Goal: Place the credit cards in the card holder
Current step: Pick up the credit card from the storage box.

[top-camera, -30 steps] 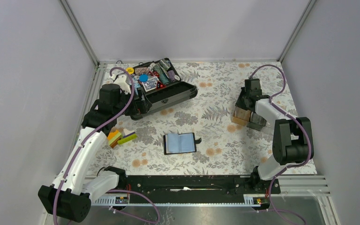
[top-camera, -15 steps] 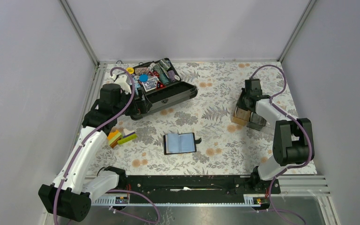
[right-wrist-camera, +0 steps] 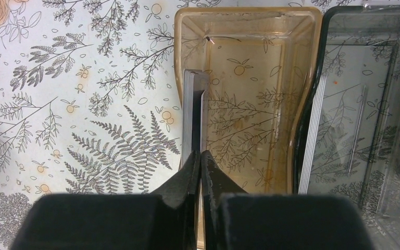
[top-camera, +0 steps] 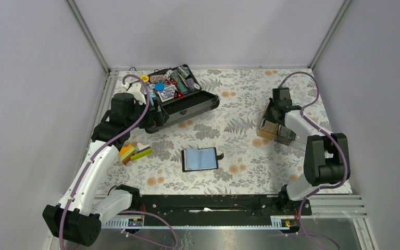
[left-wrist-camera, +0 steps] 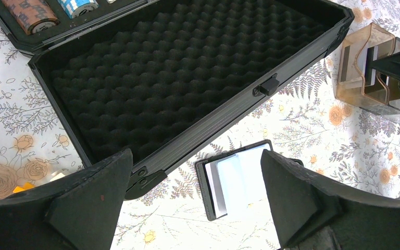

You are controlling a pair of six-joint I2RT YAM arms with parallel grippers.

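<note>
I find the table (top-camera: 239,104), covered in a floral cloth, carrying all items. The largest is the black chip case (top-camera: 187,104), lying open at the far left, its foam-lined lid facing up and rolls of chips in its far half. My left gripper (left-wrist-camera: 195,153) hangs above that lid with its fingers spread wide and nothing between them. At the right side of the table two clear trays stand side by side and touching: an amber tray (right-wrist-camera: 250,15) on the left and a smoke-grey tray (right-wrist-camera: 375,13) on the right. My right gripper (right-wrist-camera: 200,159) is lowered into the amber tray, fingers pressed together. The card holder (top-camera: 200,159) lies opened flat near the centre of the table, well apart from both trays and just near of the chip case, blue-grey pockets facing up. The credit cards (right-wrist-camera: 189,114) stand on edge in a thin stack against the left wall of the amber tray, pale edges with one darker card on the stack's right. The right fingertips meet at the near end of that stack; whether a card is caught between them I cannot tell. A few small coloured pieces (top-camera: 134,152) lie at the left, near the left arm, too small to identify.
</note>
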